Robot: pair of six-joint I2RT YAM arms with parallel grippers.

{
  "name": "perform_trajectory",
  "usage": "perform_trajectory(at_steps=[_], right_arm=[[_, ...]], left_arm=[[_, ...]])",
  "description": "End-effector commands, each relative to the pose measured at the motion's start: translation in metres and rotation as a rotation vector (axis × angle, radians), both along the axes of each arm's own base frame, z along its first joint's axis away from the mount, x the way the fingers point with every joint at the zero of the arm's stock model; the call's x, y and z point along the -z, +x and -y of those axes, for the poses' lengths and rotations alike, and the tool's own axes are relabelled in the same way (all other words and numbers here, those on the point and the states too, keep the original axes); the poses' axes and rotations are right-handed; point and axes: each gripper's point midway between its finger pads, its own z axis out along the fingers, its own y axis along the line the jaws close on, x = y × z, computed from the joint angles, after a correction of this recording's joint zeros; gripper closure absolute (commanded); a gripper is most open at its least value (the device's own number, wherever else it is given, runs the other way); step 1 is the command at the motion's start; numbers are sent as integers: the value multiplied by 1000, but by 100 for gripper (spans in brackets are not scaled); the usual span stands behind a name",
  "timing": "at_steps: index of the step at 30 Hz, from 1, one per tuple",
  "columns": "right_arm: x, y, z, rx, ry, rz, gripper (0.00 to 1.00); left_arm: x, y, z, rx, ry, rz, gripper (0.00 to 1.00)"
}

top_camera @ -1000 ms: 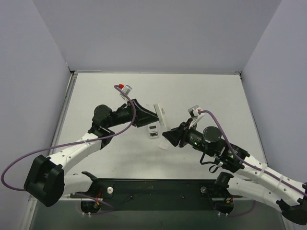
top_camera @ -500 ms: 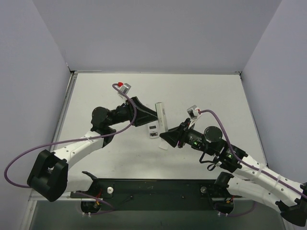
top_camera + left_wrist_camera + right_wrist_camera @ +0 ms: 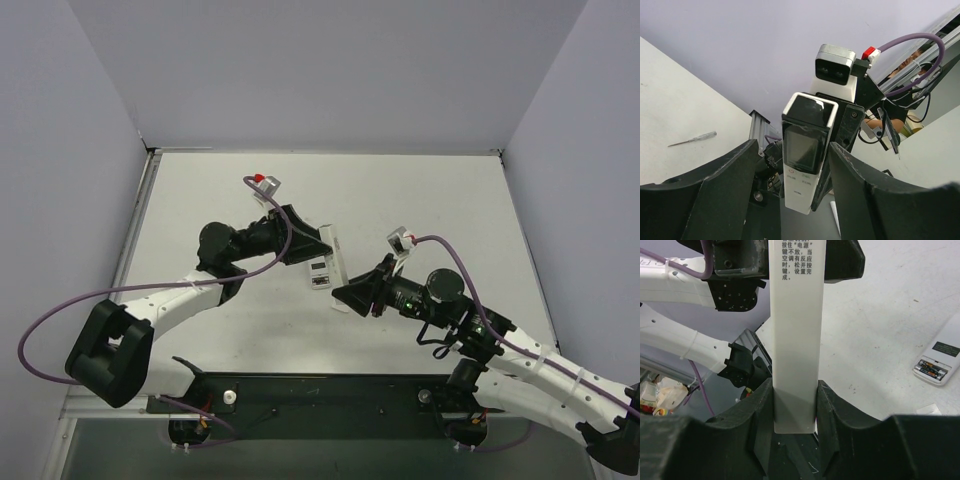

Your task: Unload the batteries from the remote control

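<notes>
Right end effector (image 3: 795, 386) is pinching the lower end of a long white remote (image 3: 795, 315), held up off the bench (image 3: 880, 315) with the printed back toward its wrist camera. Left end effector (image 3: 795, 146) is spread, one finger on each side of the remote's display end. There is a gap on one side, and we cannot tell if the other side touches.

The batteries (image 3: 931, 369) we can see sit in the open bay of a second remote (image 3: 942, 359), which lies flat on the bench just beside the two arms. We cannot see whether the held remote carries any.

Risks, as we judge them:
- If the left fingers close off-centre, they lever the remote against a pinch near its tip, and it could twist or slide out.
- A dropped remote would land near the open bay and could knock the cells loose and set them rolling.
- The two wrists are crowded together, so any sideways correction may bump one end effector into the other.
</notes>
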Motion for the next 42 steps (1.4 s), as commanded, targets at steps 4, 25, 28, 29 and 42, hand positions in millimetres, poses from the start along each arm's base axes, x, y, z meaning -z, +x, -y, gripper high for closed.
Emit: perform_trajectory(at_steps=[4,25,28,29,42], right_arm=[[-21,-5,-6,-45,81,45,100],[-20,15,24,-18,-248,591,24],[-24,28,29,42,-288,624,24],[-40,31,29,60,-282,629,23],[-31,28,-17,-64,-415,799,21]], left_arm=[[-18,-4,-2,4,-69,81,46],[21,33,-9,2,20,-167,100],[20,33,-12,6,11,-177,100],[22,34,-12,0,17,-179,100],[26,35,-11,-18,55,-209,100]])
